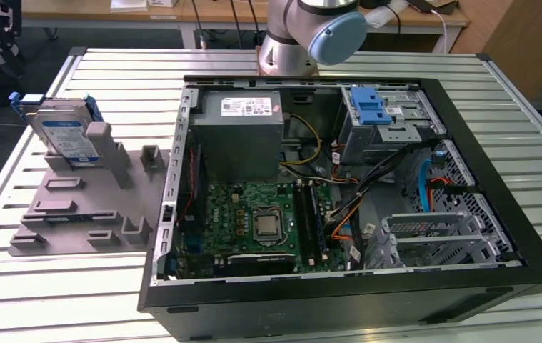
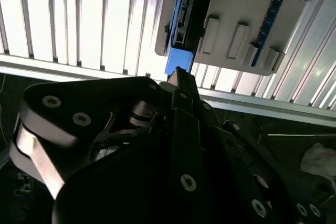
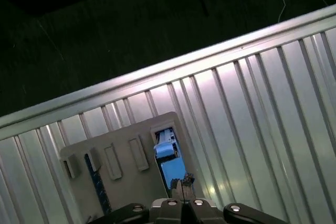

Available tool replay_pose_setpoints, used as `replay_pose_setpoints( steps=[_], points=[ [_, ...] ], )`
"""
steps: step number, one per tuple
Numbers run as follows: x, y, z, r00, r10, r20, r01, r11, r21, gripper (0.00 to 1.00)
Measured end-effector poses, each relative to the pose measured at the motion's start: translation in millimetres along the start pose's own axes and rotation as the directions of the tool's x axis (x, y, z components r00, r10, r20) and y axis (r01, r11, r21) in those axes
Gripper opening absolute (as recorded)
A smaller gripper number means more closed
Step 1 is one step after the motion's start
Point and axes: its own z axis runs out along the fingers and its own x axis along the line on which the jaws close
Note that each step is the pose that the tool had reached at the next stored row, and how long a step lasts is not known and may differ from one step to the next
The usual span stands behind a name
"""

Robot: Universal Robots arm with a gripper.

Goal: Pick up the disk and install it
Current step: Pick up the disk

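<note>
The gripper [image 3: 181, 184] has its jaws shut together, holding nothing. Out in front of them, apart, the disk [image 3: 172, 170] stands in a grey holder [image 3: 131, 187].

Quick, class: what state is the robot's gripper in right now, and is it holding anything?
Gripper: closed, holding nothing; the disk stands upright in the grey holder.

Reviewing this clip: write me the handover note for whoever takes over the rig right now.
Gripper: jaws look shut, holding nothing; it hangs over the disk in both wrist views.
Disk: upright on edge in the grey holder, at the exterior view's left, beside the open computer case.
Done: nothing; the disk is not yet picked up.
Left: pick-up and install.
</note>
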Motion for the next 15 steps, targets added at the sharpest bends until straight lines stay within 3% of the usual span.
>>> replay_pose_setpoints(
  steps=[7, 15],
  points=[
    [0.4, 1.0, 0.2, 0.9947, -0.103, 0.0027, 0.103, 0.9947, -0.0013, 0.11],
    [1.8, 4.9, 0.2, 0.9914, -0.131, 0.0034, 0.131, 0.9914, -0.0017, 0.11]
  ],
)
